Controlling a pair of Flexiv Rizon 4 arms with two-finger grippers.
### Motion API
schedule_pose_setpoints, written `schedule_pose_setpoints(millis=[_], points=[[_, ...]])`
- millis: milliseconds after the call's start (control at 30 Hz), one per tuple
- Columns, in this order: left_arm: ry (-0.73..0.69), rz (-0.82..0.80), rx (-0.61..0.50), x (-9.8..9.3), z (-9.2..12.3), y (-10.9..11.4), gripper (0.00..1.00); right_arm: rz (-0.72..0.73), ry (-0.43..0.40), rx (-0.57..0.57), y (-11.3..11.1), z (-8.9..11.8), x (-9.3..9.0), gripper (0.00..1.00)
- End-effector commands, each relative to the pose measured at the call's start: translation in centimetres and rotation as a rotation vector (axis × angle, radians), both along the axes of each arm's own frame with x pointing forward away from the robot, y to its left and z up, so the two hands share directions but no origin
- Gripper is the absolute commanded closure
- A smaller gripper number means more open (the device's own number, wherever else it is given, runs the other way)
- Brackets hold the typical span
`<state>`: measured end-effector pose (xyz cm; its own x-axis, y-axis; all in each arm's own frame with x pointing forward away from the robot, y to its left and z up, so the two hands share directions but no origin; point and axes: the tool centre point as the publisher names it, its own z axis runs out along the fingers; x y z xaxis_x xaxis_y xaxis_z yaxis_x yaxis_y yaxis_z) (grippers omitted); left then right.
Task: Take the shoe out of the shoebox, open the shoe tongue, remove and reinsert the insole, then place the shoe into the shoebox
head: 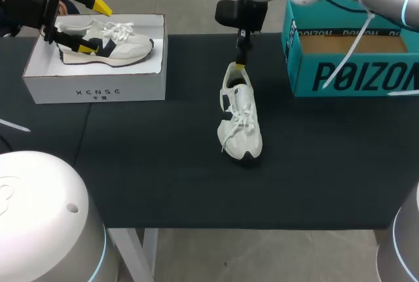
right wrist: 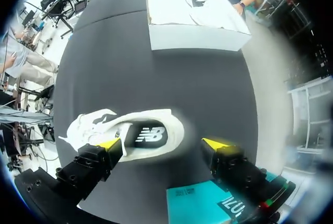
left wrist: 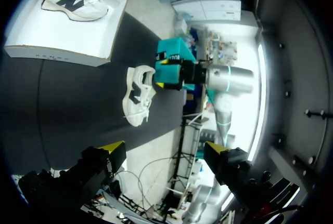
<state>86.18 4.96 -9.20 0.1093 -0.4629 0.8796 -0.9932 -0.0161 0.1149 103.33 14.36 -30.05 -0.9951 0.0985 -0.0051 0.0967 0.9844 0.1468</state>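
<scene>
**Dark table (head: 163, 164), white lace-up sneaker (head: 240, 122) lying on it**

Head view: the sneaker lies mid-table, with the right gripper (head: 240, 66) just above its heel. Left wrist view: the left gripper (left wrist: 164, 147) is spread, holding nothing. Right wrist view: the right gripper is spread wide astride the heel.

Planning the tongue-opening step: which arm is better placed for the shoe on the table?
Likely right. The right gripper is open at the heel of the shoe; the left gripper is over the white shoebox, well away from it.
</scene>
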Motion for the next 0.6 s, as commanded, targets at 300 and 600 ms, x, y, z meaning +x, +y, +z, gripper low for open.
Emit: schedule_pose_setpoints(millis=[300, 600], points=[[0.001, -0.001, 0.002, 0.1, 0.0, 0.0, 0.0, 0.051, 0.016, -0.047, -0.1, -3.0, 1.5, 0.0], [0.001, -0.001, 0.002, 0.1, 0.0, 0.0, 0.0, 0.102, 0.028, -0.078, 0.4, -5.6, 2.0, 0.0]])
